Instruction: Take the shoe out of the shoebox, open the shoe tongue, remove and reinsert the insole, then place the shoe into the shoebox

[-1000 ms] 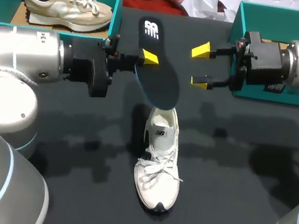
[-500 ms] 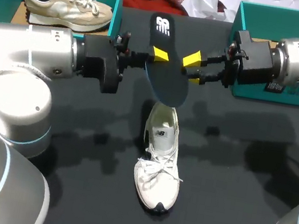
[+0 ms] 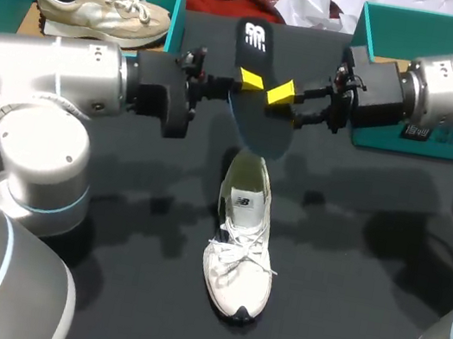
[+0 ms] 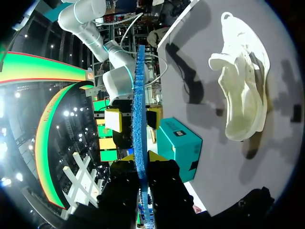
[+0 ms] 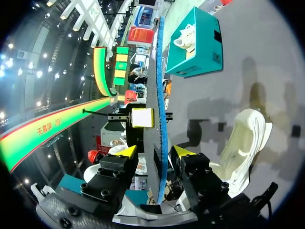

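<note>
Grips the insole (image 3: 258,114) edge-on in the clamped left tool (image 3: 246,82) above the shoe (image 3: 242,242) at the middle of the desk (image 3: 340,321), right tool (image 3: 284,106) spread astride it, not clamping — light, thin, likely floppy, so best pinched mid-length.

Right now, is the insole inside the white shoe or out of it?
Out: the left gripper holds the insole in the air, clear of the white shoe.

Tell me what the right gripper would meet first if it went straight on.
The insole, edge-on between the open fingers of the right gripper; next, probably, the left gripper holding it.
</note>
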